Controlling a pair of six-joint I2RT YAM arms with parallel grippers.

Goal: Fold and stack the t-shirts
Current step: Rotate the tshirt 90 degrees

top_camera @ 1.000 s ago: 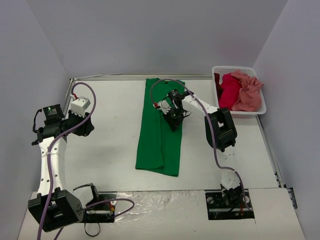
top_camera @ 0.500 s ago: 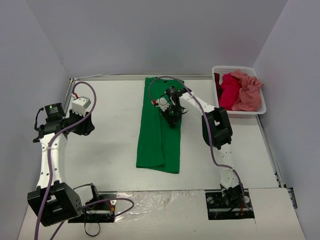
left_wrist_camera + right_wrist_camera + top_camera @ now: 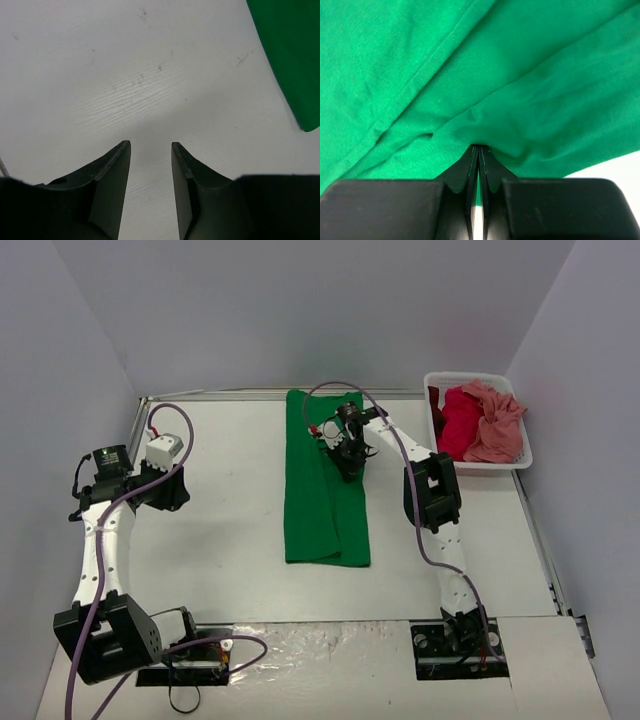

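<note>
The green t-shirt [image 3: 326,490] lies as a long folded strip down the middle of the table [image 3: 220,540], running from the far edge toward the arms. The right gripper [image 3: 478,148] sits on its far half, jaws pressed together on a pinched ridge of the green cloth, with wrinkles fanning out from the tips. The left gripper [image 3: 150,145] hangs over bare table well to the shirt's left, jaws apart and holding nothing. The red t-shirt [image 3: 458,420] and pink t-shirt [image 3: 495,425] lie heaped in the white basket [image 3: 520,462] at the far right.
</note>
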